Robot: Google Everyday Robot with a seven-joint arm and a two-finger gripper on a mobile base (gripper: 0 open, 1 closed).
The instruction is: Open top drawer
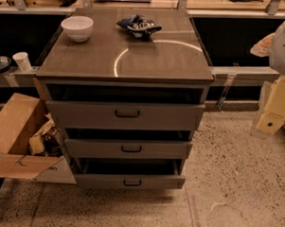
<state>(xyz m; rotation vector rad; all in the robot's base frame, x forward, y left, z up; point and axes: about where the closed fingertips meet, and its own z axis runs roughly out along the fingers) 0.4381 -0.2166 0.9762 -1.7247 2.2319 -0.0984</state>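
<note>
The top drawer (85,114) is the tallest grey front of the cabinet, with a black bar handle (127,114) at its centre. It stands pulled out a little, with a dark gap above it. Two shallower drawers, the middle drawer (93,147) and the bottom drawer (97,180), sit below it, each also out a little. My gripper (277,106) is at the right edge of the view, beyond the cabinet's right side, about level with the top drawer and well apart from its handle. It holds nothing that I can see.
A white bowl (77,27) and a crumpled blue and white bag (138,25) lie on the cabinet top (159,59). An open cardboard box (16,129) stands on the floor against the cabinet's left side. A paper cup (22,61) sits on a ledge at left.
</note>
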